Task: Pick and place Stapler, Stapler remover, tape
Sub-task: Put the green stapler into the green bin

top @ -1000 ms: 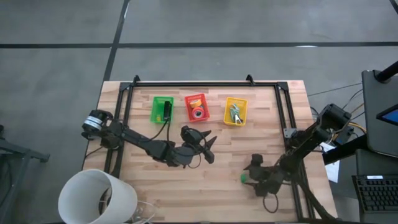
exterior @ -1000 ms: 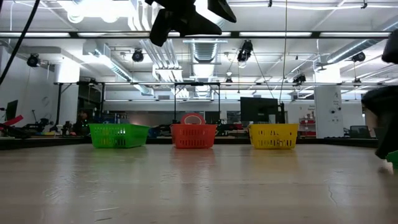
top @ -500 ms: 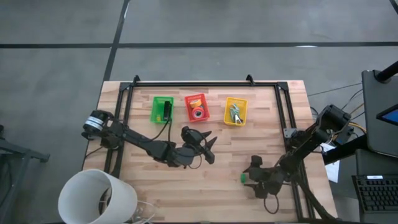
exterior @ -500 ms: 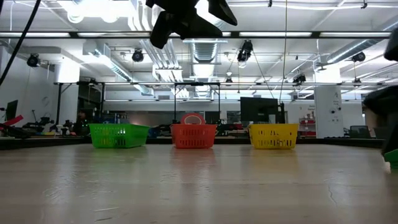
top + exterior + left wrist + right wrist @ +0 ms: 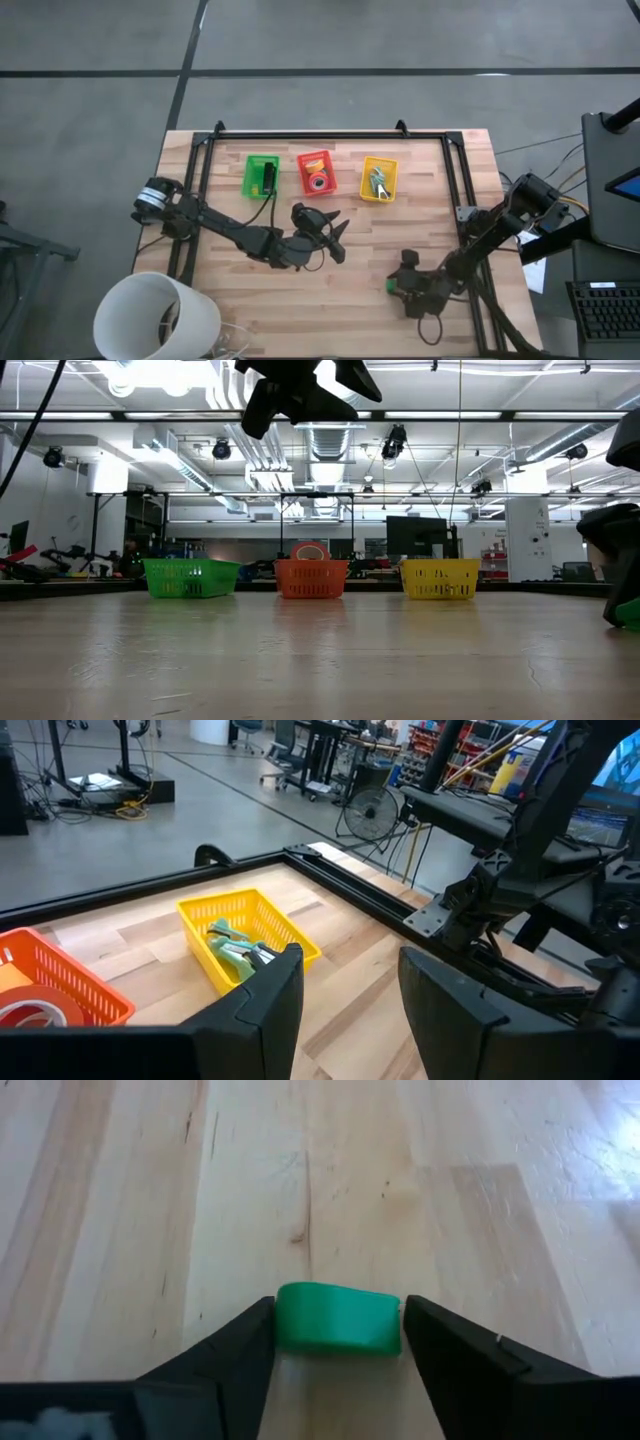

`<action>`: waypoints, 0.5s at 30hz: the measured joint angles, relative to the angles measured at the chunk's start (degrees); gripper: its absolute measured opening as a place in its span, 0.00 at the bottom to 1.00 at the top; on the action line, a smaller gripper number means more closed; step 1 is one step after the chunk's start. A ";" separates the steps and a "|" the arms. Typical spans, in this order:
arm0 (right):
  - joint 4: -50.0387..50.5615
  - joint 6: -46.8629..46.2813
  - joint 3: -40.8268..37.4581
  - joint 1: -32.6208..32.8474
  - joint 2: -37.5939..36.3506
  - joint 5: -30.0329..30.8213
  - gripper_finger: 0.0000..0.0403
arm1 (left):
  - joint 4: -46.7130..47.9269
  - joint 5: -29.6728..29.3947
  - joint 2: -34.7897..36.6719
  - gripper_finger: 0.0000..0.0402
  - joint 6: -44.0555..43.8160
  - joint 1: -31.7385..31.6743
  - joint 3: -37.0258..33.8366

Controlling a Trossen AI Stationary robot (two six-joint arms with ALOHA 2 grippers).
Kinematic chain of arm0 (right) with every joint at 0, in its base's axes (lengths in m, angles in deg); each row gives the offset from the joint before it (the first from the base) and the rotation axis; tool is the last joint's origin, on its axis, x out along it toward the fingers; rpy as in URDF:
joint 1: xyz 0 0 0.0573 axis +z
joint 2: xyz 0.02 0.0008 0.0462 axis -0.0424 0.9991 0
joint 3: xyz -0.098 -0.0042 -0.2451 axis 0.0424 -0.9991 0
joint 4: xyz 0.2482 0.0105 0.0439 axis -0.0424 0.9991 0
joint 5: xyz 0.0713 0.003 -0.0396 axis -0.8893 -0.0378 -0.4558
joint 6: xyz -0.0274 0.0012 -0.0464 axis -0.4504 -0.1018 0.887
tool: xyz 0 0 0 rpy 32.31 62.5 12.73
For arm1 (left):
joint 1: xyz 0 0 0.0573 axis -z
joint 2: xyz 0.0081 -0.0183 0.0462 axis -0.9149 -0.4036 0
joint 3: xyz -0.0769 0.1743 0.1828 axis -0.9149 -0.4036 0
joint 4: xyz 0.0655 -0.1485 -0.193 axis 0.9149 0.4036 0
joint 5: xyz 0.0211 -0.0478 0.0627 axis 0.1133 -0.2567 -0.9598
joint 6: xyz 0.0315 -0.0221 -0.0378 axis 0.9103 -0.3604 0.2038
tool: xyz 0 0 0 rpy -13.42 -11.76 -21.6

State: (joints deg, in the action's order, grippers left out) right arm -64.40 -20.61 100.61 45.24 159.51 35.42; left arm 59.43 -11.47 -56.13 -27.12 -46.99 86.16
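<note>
The right pincer (image 5: 335, 1370) is sitting low on the wooden desk (image 5: 420, 190) near its near right corner, its two fingers (image 5: 225, 1365) standing on either side of a green tape roll (image 5: 337, 1320) and touching or almost touching its sides; the roll is resting on the desk surface. In the high view this roll (image 5: 392, 286) is showing as a small green spot at the left tip of the right pincer (image 5: 400, 286).

The left pincer (image 5: 330, 233) is hovering above the middle of the desk, its fingers (image 5: 265, 1000) apart and holding nothing.

Three small baskets are standing in a row at the far side: a green basket (image 5: 261, 176) on the left with the black stapler (image 5: 268, 178) inside, a red basket (image 5: 316, 173) in the middle with a red-orange tape roll (image 5: 317, 181) in it, and a yellow basket (image 5: 379, 179) on the right holding a pale metal tool (image 5: 236, 946).
</note>
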 joint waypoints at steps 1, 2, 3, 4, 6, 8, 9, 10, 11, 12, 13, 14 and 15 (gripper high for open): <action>0.07 0.59 0.06 -0.22 -0.11 0.02 0.52 | -0.01 0.00 0.00 0.42 -0.01 0.00 0.00; 0.13 1.17 0.08 -0.32 -0.31 0.06 0.50 | -0.01 0.00 0.00 0.42 -0.04 0.00 0.00; 0.12 1.73 0.08 -0.39 -0.42 0.35 0.48 | 0.00 0.00 0.00 0.42 -0.42 0.00 0.00; 0.04 2.24 0.08 -0.56 -0.44 0.47 0.46 | 0.02 0.02 0.00 0.42 -0.88 0.00 0.00; 0.09 3.57 0.08 -0.65 -0.30 0.75 0.43 | 0.03 0.27 0.00 0.42 -1.59 0.00 0.00; 0.07 5.23 0.13 -0.71 -0.37 1.65 0.41 | 0.07 1.26 0.00 0.42 -1.99 0.00 0.00; 0.09 6.15 0.26 -0.71 -0.37 2.40 0.41 | 0.07 2.29 0.00 0.42 -2.06 0.00 0.00; 0.14 7.39 0.45 -0.71 -0.50 3.13 0.40 | 0.10 3.49 0.00 0.42 -2.27 0.00 0.00; 0.24 8.92 0.84 -0.73 -0.66 3.67 0.40 | 0.11 4.96 0.00 0.42 -2.37 0.00 0.00; 0.18 10.91 1.38 -0.83 -0.82 4.15 0.41 | 0.11 6.23 0.00 0.42 -2.54 0.00 0.00; 0.35 12.85 2.03 -0.89 -0.85 4.95 0.41 | 0.09 7.12 0.00 0.42 -2.72 0.00 0.00; 0.62 14.93 2.65 -0.89 -0.85 6.04 0.42 | 0.14 7.84 0.00 0.42 -2.87 0.00 0.00; 0.89 17.35 3.30 -0.89 -0.85 7.02 0.42 | 0.33 8.07 0.00 0.42 -3.25 0.01 0.00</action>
State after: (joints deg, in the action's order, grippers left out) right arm -63.51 -3.26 103.91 44.35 158.66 42.44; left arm 59.76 -3.40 -56.13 -30.37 -46.99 86.16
